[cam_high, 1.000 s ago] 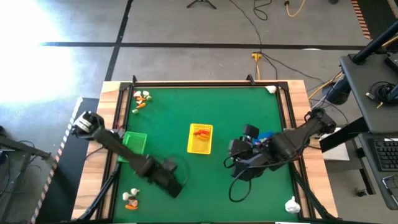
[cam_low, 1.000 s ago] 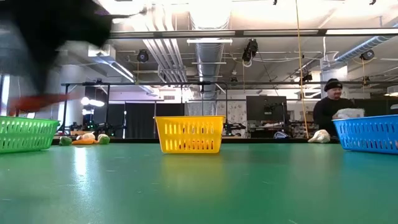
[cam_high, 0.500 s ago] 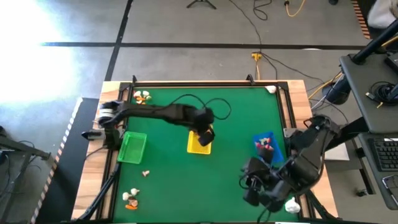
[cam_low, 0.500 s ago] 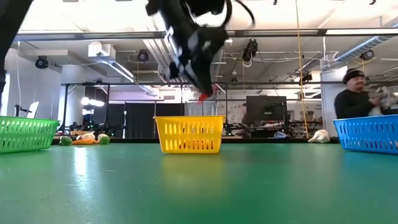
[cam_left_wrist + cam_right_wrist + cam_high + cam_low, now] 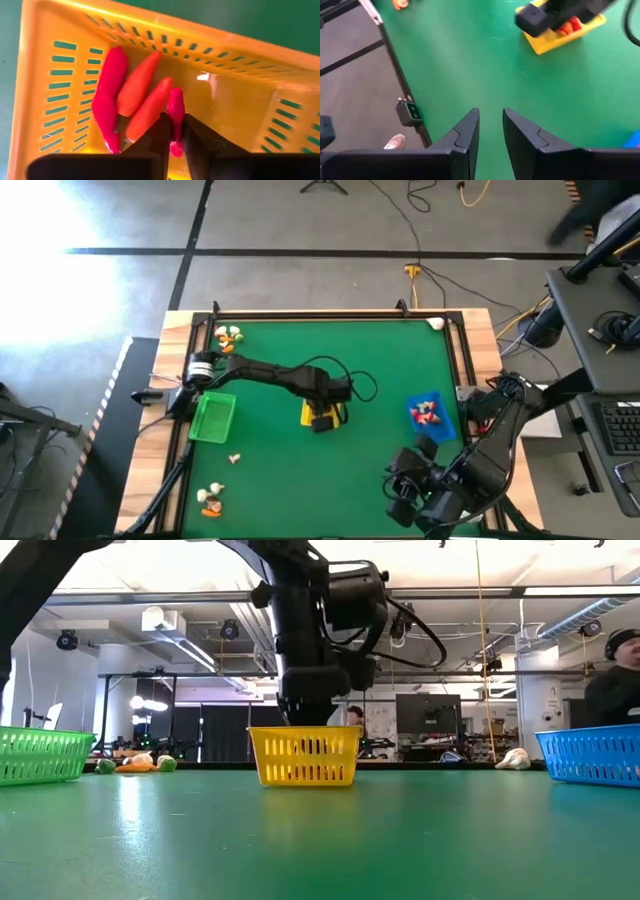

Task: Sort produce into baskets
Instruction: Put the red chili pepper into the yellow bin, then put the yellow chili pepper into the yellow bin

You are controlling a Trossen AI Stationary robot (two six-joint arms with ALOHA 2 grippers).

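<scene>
Our left tool (image 5: pixel 172 135) reaches down into the yellow basket (image 5: pixel 320 412), its fingers pinched onto a slim red piece (image 5: pixel 175 120). We count four pieces in that basket: two red, two orange (image 5: pixel 138 83). Our right tool (image 5: pixel 491 131) hangs over the table's (image 5: pixel 360 350) near right part, fingers slightly apart and empty. Three baskets sit on the table: the green one (image 5: pixel 214 417) looks empty, the blue one (image 5: pixel 427 414) holds several red-and-white pieces. Loose produce lies at the far left corner (image 5: pixel 229 337) and near left edge (image 5: pixel 211 500).
</scene>
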